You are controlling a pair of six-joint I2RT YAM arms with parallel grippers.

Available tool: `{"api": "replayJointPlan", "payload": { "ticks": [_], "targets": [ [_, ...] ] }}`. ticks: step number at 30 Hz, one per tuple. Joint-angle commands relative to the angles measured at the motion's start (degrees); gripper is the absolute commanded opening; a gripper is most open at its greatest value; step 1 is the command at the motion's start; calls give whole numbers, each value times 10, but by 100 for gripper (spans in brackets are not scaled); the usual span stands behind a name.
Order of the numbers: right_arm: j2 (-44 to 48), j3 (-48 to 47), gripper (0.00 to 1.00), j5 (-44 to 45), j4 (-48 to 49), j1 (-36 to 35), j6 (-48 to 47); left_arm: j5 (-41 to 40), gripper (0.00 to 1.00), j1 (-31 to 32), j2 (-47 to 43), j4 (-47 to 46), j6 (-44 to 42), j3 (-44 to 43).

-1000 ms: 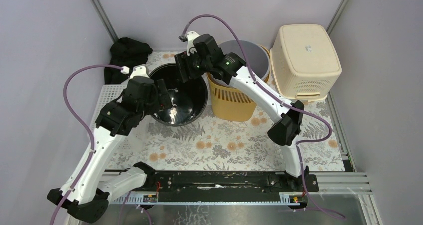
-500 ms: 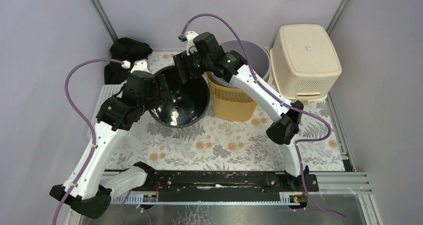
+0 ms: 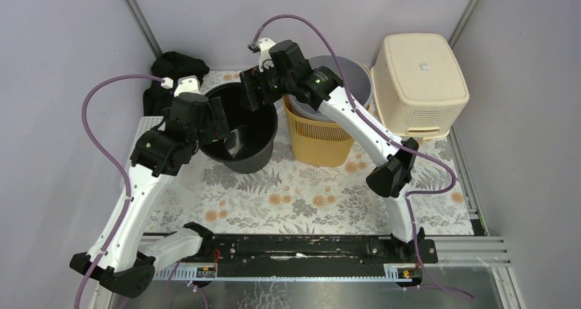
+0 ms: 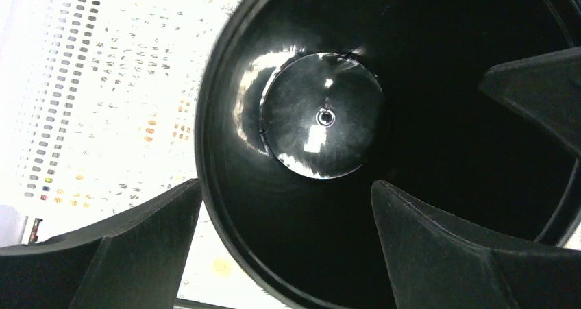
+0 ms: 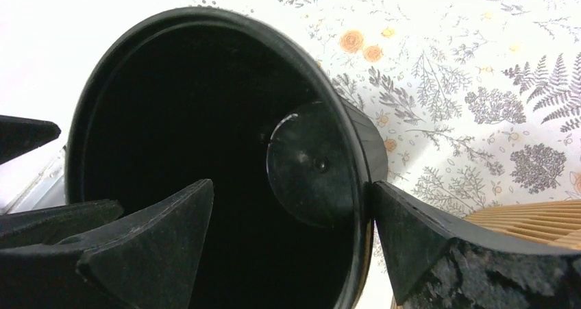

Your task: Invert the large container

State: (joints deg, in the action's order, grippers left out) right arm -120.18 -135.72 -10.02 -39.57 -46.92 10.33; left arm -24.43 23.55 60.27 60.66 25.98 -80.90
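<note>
Since earlier, the bucket (image 3: 243, 155) has been tipped toward 11 o'clock, not yet inverted, its rim straddled by the released left gripper (image 4: 286, 184) and right gripper (image 5: 292, 183).

The large black container (image 4: 342, 138) is smooth, glossy plastic with bright reflections on its inner base. The jaws are matt black with a grainy texture. The cream basket (image 3: 419, 76) is matt plastic.

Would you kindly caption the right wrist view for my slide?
Open right claw straddling the rim of the black bucket, floral mat beyond.
</note>
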Motion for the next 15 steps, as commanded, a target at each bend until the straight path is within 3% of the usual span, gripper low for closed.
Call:
{"api": "replayJointPlan", "payload": {
  "ticks": [1, 15],
  "targets": [
    [4, -28, 93, -3, 32, 14, 2, -19, 100, -8, 1, -4, -15, -20],
    [76, -1, 93, 11, 60, 35, 10, -2, 100, -11, 14, -23, -27, -69]
  ]
}}
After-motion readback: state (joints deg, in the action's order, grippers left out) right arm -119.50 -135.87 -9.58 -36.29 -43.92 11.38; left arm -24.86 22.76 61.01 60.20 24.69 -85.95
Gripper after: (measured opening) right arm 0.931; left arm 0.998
